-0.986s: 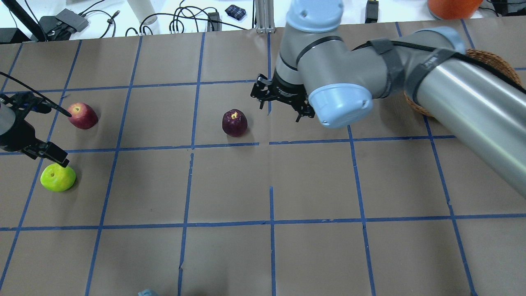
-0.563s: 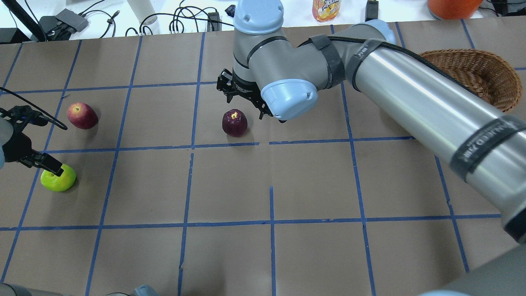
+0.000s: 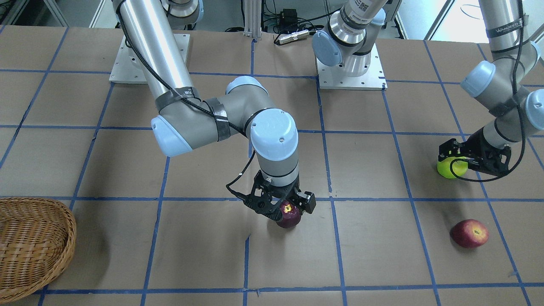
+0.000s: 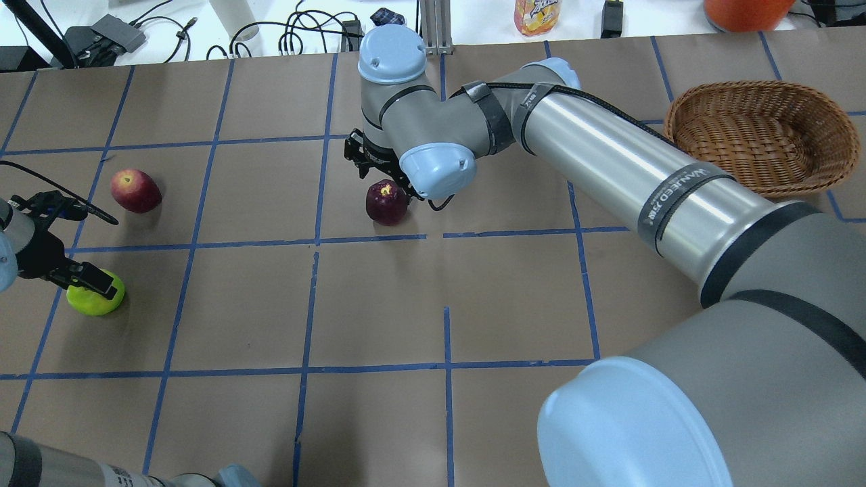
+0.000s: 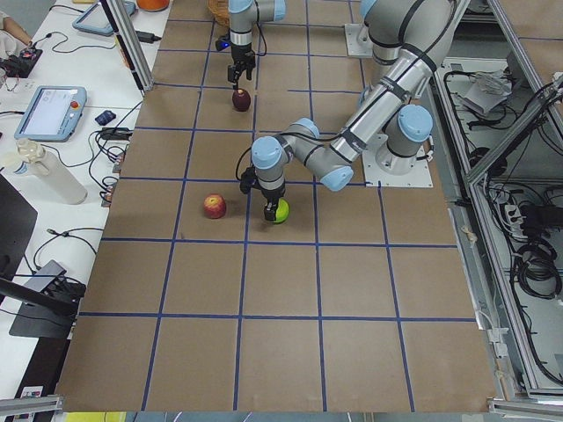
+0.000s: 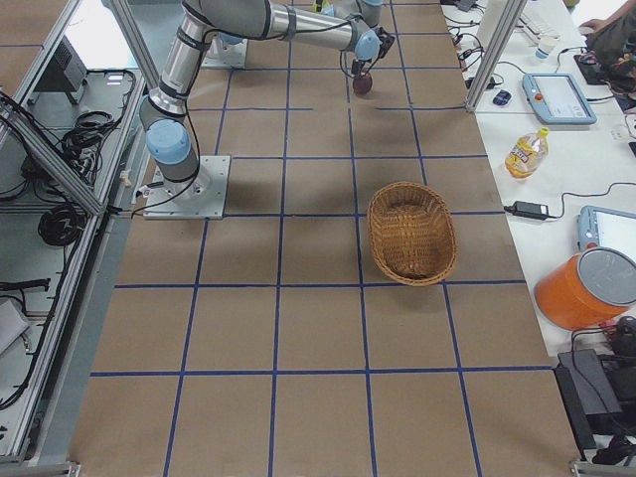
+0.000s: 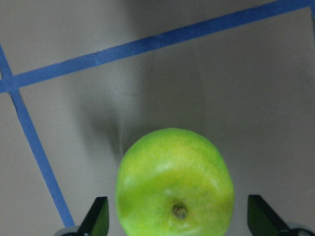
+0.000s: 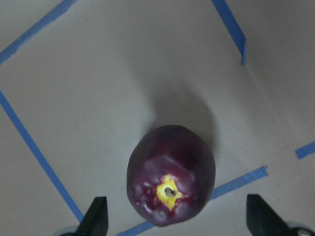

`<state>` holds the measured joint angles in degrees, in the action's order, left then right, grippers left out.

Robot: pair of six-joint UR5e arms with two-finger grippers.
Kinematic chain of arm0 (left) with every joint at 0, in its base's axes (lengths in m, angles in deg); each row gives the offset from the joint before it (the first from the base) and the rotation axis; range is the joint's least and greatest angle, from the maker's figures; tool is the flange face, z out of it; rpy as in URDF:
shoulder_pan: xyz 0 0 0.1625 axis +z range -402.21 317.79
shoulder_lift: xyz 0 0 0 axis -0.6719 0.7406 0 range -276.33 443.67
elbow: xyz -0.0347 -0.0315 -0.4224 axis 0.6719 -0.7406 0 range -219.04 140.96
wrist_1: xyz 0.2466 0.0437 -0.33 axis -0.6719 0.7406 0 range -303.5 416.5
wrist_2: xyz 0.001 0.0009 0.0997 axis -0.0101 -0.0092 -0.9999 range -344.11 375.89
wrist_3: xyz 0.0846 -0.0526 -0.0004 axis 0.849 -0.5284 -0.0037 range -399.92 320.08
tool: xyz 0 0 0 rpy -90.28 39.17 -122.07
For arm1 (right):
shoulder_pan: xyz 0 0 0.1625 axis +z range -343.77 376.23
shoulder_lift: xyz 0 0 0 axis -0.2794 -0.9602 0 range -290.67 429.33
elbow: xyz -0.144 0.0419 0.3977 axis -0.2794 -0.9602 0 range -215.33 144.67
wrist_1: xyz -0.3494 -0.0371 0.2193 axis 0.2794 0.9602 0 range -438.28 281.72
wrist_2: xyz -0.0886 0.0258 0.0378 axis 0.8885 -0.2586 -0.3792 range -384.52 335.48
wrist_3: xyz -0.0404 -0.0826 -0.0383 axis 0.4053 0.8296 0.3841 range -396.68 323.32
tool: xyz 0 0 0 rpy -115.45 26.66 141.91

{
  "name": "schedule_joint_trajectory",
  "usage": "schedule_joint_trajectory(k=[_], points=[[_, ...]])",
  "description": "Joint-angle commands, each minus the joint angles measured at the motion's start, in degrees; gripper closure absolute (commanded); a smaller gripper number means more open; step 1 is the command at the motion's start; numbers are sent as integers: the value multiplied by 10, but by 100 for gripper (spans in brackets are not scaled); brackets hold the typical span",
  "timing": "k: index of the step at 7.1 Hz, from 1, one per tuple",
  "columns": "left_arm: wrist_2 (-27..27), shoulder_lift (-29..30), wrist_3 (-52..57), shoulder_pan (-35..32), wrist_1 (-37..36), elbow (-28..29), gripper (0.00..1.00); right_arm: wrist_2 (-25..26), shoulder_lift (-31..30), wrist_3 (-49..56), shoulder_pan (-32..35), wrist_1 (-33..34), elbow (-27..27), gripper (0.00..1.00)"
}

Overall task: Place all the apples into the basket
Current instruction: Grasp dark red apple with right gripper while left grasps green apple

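The dark maroon apple (image 4: 387,203) sits mid-table. My right gripper (image 4: 382,177) hangs right over it, open, with a finger on each side in the right wrist view (image 8: 177,219). The yellow-green apple (image 4: 98,299) lies at the left. My left gripper (image 4: 82,274) is open and low around it, with the apple (image 7: 174,182) between its fingers. The red apple (image 4: 135,191) lies free behind it. The wicker basket (image 4: 683,111) stands empty at the far right.
My right arm (image 4: 609,162) stretches across the table from the right, passing in front of the basket. A juice bottle (image 4: 536,15), an orange container (image 4: 744,12) and cables lie beyond the table's back edge.
My right gripper has swung left from near the basket side to above the maroon apple. My left gripper has moved down over the yellow-green apple.
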<state>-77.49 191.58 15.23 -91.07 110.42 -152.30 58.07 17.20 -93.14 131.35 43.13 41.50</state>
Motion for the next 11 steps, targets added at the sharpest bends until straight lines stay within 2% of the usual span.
schedule_joint_trajectory(k=[1, 2, 3, 5, 6, 7, 9, 11], points=[[0, 14, 0, 3, -22, 1, 16, -1, 21, 1, 0, 9, -3, 0], [-3, 13, -8, 3, -24, 3, 55, -2, 30, 0, 1, 6, -3, 0], [-4, 4, -24, 3, -23, 3, 69, -3, 35, 0, 5, 4, -3, 0], [-11, -29, -57, -3, 0, 6, 67, -13, 45, 10, 5, 8, -3, 0], [-17, -57, -60, -6, 41, 12, 67, -13, 47, 12, 4, 16, -4, 43], [-12, -82, -84, -9, 75, 15, 67, -14, 44, 9, 4, 19, -6, 99], [6, -131, -129, -30, 141, 16, 67, -11, 38, 9, 1, 6, -34, 100], [32, -164, -249, -116, 153, 7, 67, -4, -17, 19, -23, -96, -37, 100]])
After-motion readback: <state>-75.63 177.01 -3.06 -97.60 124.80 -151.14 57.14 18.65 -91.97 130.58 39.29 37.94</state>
